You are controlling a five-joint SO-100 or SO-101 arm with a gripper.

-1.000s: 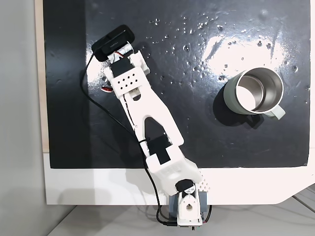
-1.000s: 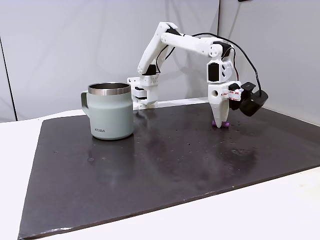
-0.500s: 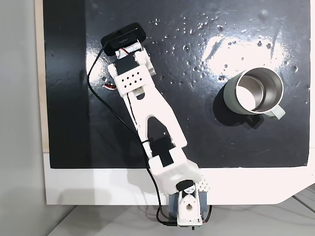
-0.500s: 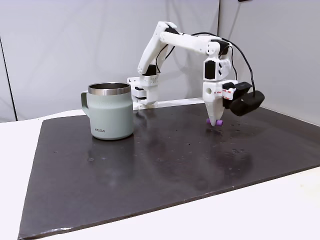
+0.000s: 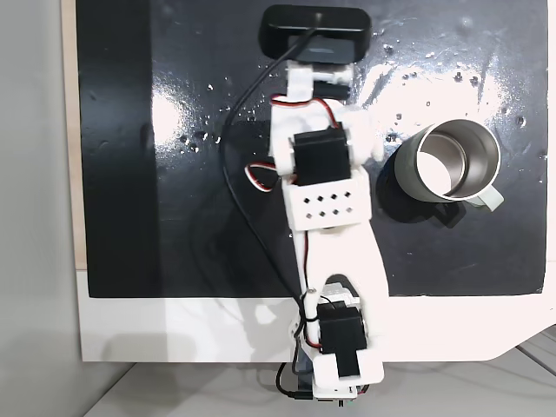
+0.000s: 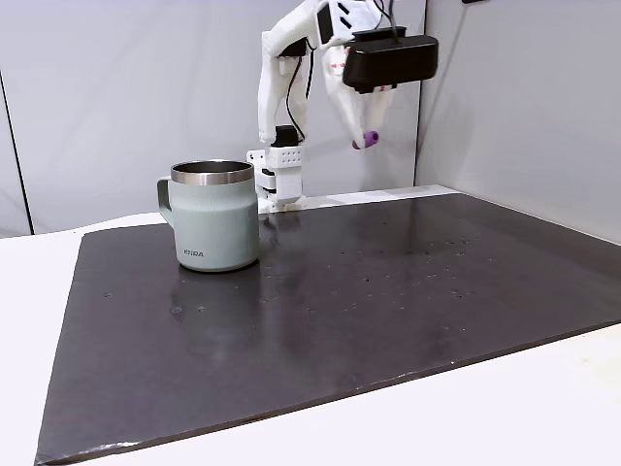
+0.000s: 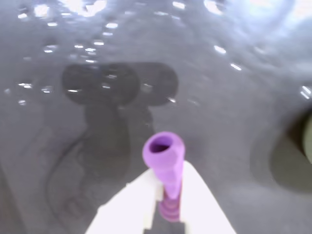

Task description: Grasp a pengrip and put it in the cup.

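A big black mat [image 6: 320, 291] covers most of the white table [image 6: 543, 417], glossy enough to throw back the room lights. The white arm [image 5: 326, 217] reaches out from its base at the table edge and, in a fixed view from the side, is lifted high over the mat, with a black camera [image 6: 390, 60] riding at its wrist. The mug [image 6: 213, 216] stands upright on the mat, handle to its side, steel inside bare as seen from above [image 5: 458, 161], just right of the arm there. The gripper [image 7: 165, 195] is closed on the pengrip [image 7: 165, 165], pinched between the two white fingers [image 7: 202, 200] with its open end poking out past the tips. From the side the pengrip [image 6: 368, 140] hangs well above the mat, apart from the mug.
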